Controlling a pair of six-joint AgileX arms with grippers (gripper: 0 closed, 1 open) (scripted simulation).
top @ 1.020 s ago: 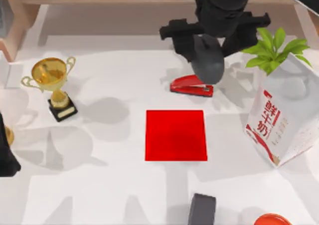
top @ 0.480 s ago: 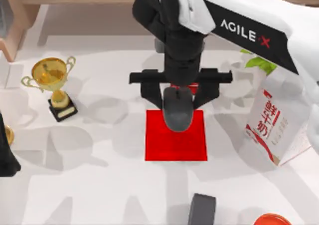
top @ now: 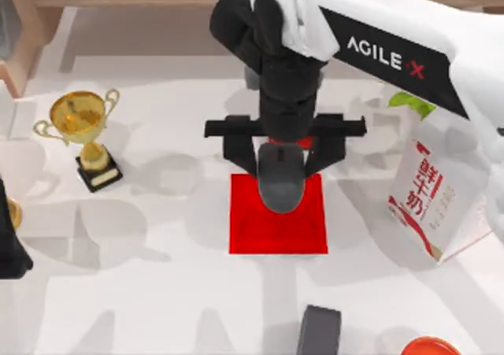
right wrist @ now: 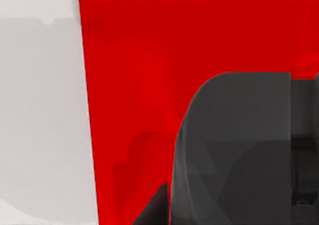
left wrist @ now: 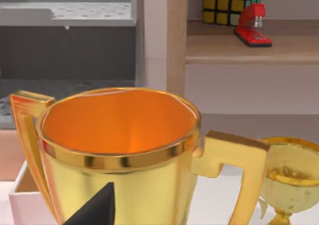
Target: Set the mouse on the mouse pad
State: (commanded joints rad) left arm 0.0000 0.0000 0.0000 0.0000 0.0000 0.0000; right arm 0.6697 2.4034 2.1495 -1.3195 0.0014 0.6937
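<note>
From above, the right gripper is holding the smooth, rounded grey mouse between its fingers, over the far edge of the flat red mouse pad. The left arm is resting at the counter's left edge. In the left wrist view, a shiny gold trophy is standing close. In the right wrist view, the matte mouse is hanging above the plain pad.

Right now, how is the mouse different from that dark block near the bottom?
The mouse is rounded and oval; the dark grey block is boxy with straight edges. The mouse is gripped by the right end effector over the mouse pad; the block lies free on the table. Both are dark grey.
</note>
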